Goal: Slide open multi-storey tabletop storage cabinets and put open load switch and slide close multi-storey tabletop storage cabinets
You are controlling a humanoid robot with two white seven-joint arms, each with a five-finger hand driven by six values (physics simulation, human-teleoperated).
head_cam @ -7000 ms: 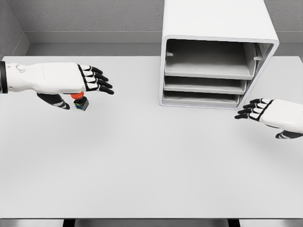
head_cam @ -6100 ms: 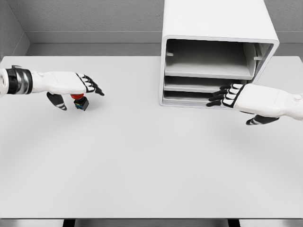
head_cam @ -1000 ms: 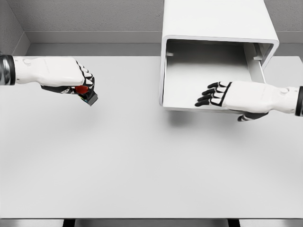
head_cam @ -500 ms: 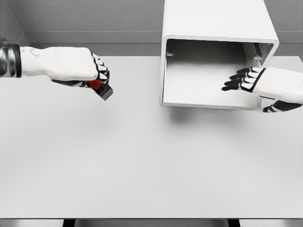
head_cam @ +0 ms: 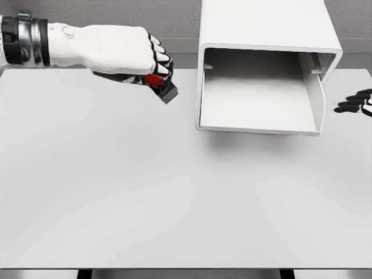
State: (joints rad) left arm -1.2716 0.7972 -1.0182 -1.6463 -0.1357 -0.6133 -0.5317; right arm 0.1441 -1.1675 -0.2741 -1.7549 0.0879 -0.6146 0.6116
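Load switch (head_cam: pixel 164 88): held in the left hand, lifted clear of the table, to the left of the cabinet's open front and apart from it. Red cap shows between the fingers; the dark body sticks out below and to the right of the knuckles, tilted.
Left hand (head_cam: pixel 131 53): enters from the upper left on a white forearm with a dark ribbed wrist band. Fingers curled into a closed fist around the load switch, knuckles toward the cabinet.
Storage cabinet (head_cam: pixel 264 23): white box at the rear right of the table, rounded corners, front face open toward the camera.
Cabinet interior (head_cam: pixel 256 99): one wide pale tray or floor fills the lower part of the opening. Small runner tabs show on the left and right inner walls near the top. Whether this surface is a drawer pulled forward or the cabinet floor cannot be told.
Right hand (head_cam: pixel 354 103): only the dark fingertips and a sliver of white show at the right edge, beside the cabinet's right wall and not touching it. Fingers extended and slightly spread, holding nothing.
Table (head_cam: pixel 174 197): pale grey surface; a soft shadow lies under the cabinet's front lip.
Back wall (head_cam: pixel 104 11): grey, textured, behind the left forearm.
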